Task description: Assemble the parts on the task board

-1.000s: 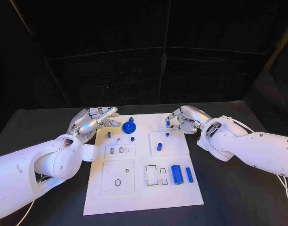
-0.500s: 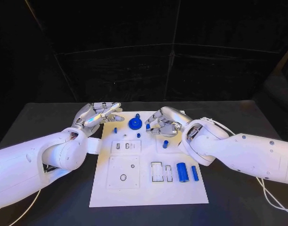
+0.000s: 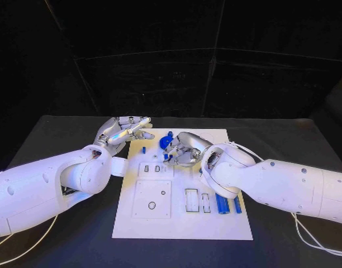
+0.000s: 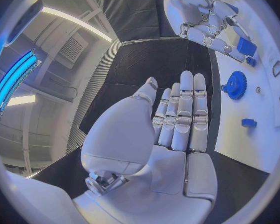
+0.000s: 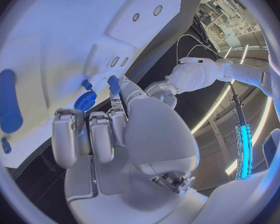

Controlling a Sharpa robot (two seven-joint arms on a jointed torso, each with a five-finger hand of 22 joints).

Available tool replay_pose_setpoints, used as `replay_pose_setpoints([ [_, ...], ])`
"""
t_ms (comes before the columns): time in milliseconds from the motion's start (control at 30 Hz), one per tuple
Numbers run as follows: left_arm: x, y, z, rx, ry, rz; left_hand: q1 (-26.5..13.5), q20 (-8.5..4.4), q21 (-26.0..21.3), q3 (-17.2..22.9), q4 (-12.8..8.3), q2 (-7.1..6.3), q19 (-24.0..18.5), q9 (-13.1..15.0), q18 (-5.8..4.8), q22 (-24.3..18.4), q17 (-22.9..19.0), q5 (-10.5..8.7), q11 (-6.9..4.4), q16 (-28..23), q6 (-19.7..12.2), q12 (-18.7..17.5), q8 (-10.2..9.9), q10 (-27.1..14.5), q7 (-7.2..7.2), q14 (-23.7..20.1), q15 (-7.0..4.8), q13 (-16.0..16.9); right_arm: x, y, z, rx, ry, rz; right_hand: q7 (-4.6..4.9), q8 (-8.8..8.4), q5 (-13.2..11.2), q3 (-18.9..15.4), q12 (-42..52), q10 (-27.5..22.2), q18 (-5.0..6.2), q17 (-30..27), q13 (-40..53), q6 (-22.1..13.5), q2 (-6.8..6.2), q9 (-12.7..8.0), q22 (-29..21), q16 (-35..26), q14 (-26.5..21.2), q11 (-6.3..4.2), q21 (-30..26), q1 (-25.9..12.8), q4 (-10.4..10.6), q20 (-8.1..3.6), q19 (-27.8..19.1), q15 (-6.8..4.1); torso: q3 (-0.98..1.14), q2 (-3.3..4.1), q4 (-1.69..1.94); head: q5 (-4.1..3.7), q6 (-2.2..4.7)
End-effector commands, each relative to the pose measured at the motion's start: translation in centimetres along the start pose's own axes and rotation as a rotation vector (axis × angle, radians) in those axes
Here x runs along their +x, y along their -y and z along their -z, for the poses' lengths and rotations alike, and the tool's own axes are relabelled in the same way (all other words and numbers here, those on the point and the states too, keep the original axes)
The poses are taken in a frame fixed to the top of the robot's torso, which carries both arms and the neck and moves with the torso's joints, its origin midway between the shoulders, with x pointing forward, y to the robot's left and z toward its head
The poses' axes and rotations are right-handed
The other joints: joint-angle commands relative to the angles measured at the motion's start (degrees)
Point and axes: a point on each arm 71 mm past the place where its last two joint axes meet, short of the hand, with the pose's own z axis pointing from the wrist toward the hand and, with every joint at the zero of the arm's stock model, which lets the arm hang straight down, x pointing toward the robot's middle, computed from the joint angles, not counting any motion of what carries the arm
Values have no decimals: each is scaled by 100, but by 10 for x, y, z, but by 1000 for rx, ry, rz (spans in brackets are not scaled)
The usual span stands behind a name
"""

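Pinching a small blue peg (image 5: 113, 84), right robot hand (image 3: 183, 149) beside toothed blue gear (image 5: 84, 101).

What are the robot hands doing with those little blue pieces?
The robot is putting small blue parts together on the white task board. Its right hand is over the far part of the board, pinching a small blue peg close to the round blue gear. Its left hand hovers open beside the board's far left corner, holding nothing. A blue cylinder and a thinner blue pin lie near the board's right edge.
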Motion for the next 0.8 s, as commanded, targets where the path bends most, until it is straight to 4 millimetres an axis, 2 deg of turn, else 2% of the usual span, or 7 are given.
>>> replay_pose_setpoints([
  [33,1,2,-1,8,-3,0,37,23,-20,6,-21,12,4,-4,80,-7,6,7,-5,-16,35,-29,-38,43,21,-41,5,7,4,-2,-2,24,-19,43,-10,34,28,36,20,-34,-53,1454,203,37,26,10,731,23,582,-13,-13,-16,0,-39,260,-47,7,0,-8,35,-15],
  [133,1,1,-1,8,-4,0,37,23,-20,6,-21,12,4,-4,80,-7,6,7,-5,-16,35,-29,-38,43,21,-41,5,7,7,-5,-5,19,-23,50,-11,33,36,44,21,-34,-53,1455,205,36,23,9,731,23,582,-13,-13,-18,-4,-39,260,-47,4,-1,2,53,-24],
  [400,2,1,-2,8,-4,0,37,23,-20,6,-21,12,4,-4,80,-7,6,7,-5,-16,35,-29,-38,43,21,-41,5,7,16,-13,-9,0,-45,61,-11,32,50,55,25,-31,-52,1453,211,35,17,8,730,23,582,-13,-14,-19,-11,-39,259,-47,4,1,-2,110,-53],
  [800,2,1,-2,6,-5,1,37,23,-20,6,-21,12,4,-4,80,-7,6,7,-5,-16,35,-29,-38,43,21,-41,5,7,24,-10,-9,26,-77,89,-6,25,65,70,24,-32,-50,1447,212,25,-12,5,720,20,581,-10,-19,-33,-25,-40,254,-47,5,-1,-4,108,-85],
])
